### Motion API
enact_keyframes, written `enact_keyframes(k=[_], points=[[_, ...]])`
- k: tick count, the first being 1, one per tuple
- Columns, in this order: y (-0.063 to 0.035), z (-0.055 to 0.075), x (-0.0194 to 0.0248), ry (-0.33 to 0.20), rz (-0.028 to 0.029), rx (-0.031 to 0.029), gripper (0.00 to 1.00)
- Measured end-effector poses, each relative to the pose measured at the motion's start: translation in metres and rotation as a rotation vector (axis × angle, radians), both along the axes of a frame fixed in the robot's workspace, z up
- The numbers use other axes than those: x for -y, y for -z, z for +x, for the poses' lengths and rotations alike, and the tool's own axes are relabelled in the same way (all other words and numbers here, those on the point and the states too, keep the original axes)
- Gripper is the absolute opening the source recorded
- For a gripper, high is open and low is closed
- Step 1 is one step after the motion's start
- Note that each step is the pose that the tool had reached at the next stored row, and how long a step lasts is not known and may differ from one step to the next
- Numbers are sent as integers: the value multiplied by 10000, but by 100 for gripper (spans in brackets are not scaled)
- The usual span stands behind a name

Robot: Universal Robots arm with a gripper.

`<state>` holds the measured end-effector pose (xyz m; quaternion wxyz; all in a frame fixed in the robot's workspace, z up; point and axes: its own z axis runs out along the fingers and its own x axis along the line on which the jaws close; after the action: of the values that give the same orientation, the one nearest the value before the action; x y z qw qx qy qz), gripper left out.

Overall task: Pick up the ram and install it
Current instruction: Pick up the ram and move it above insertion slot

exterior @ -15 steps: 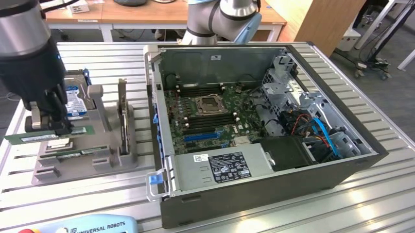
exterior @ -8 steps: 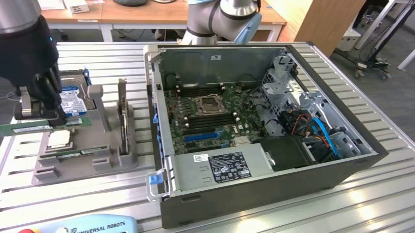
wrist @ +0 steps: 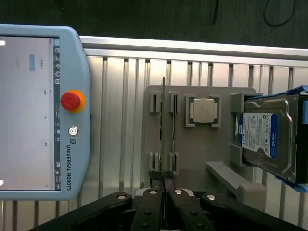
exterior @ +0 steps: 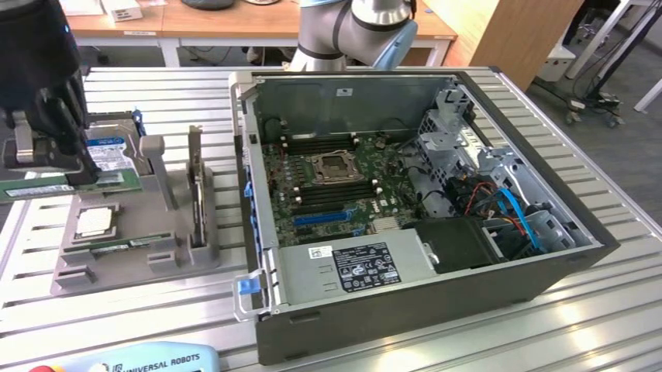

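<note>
One gripper (wrist: 163, 186), jaws nearly closed, clamps the ram (wrist: 163, 125) near its middle, edge-on, probably to leave its contact edge free for seating. The ram lines up with the slotted grey fixture (wrist: 192, 149), just beside the processor chip (wrist: 203, 110). It has lifted clear. The open computer case (exterior: 414, 310) stands well apart.

Looked like a robotics lab, no way it was somebody's home. The bench was a slotted aluminium table (exterior: 610, 318) with a robot arm (exterior: 362, 23) at its far edge. On it sat an opened PC case (exterior: 435, 310), a grey parts fixture (exterior: 135, 267) and a Universal Robots teach pendant (wrist: 38, 110). Wooden desks (exterior: 207, 27) stood behind.
</note>
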<state>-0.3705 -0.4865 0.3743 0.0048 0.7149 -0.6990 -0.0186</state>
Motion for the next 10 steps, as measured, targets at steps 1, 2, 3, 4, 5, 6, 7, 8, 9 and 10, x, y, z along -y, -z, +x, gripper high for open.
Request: enact_keyframes(k=[1,2,3,4,5,6,7,8,9,10], points=[[-35,0,0,0,-1,0,12],[-71,0,0,0,-1,-1,12],[-107,0,0,0,-1,0,12],[-144,0,0,0,-1,-1,12],[-179,0,0,0,-1,-1,12],[-215,0,0,0,-2,-1,12],[-252,0,0,0,-1,-1,12],[-286,0,0,0,-1,-1,12],[-319,0,0,1,-1,0,12],[-350,0,0,0,-2,-1,12]])
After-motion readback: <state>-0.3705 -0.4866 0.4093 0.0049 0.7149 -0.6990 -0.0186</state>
